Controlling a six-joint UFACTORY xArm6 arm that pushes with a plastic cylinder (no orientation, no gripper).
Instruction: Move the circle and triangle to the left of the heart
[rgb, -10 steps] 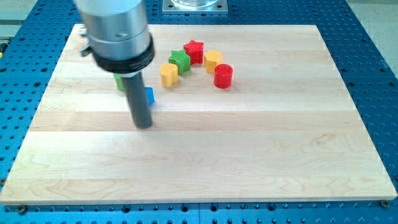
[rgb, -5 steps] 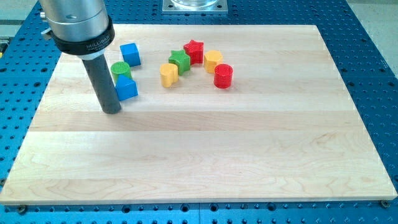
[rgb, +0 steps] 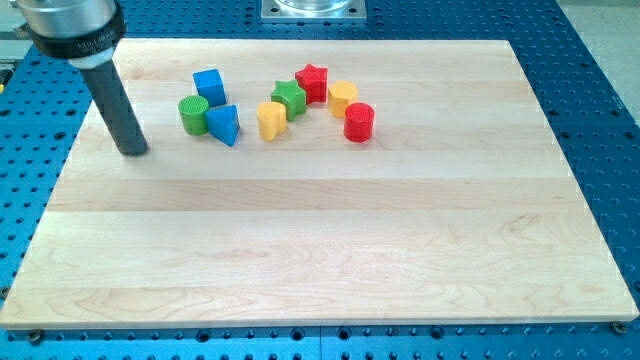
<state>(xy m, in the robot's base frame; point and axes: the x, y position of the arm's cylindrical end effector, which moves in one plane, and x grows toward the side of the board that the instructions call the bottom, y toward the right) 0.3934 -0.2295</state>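
My tip (rgb: 133, 152) is a bare rod, no pincer to open or close. On the wooden desk (rgb: 320, 260), to its right and slightly farther, the green circular block (rgb: 193, 114) touches the blue triangular block (rgb: 224, 123); both likely light, rigid, slide-prone, best pushed from their right faces. To their right the yellow heart-shaped block (rgb: 270, 119) sits close, crowding access; a blue cube (rgb: 209, 86) lies behind.
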